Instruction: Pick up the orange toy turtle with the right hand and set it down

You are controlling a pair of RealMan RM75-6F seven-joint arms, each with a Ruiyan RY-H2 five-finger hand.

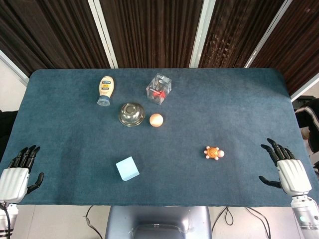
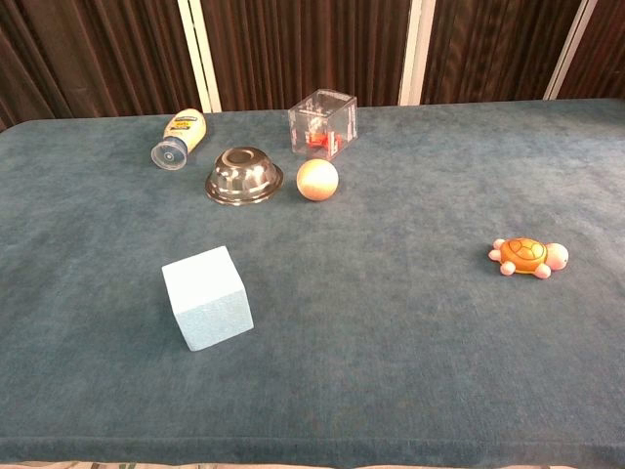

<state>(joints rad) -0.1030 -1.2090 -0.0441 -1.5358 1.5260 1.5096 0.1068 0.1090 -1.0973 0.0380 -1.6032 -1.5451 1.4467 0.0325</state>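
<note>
At the table's near right edge, the right hand [image 1: 289, 168] hovers with fingers spread, holding nothing, well apart from the orange toy turtle [image 1: 214, 152], which sits upright on the blue cloth table [image 1: 224, 99] to the hand's left. Mirror-wise, the left hand [image 1: 17, 172] hovers at the near left edge, fingers likewise apart and empty. Between the hands, a pale blue foam cube [image 1: 127, 168] stands near the front. Farther back lie an upturned metal bowl [image 1: 131, 114], a peach ball [image 1: 156, 120] just beside it, a clear plastic box [image 1: 159, 88] and a toppled mayonnaise bottle [image 1: 105, 90].
</note>
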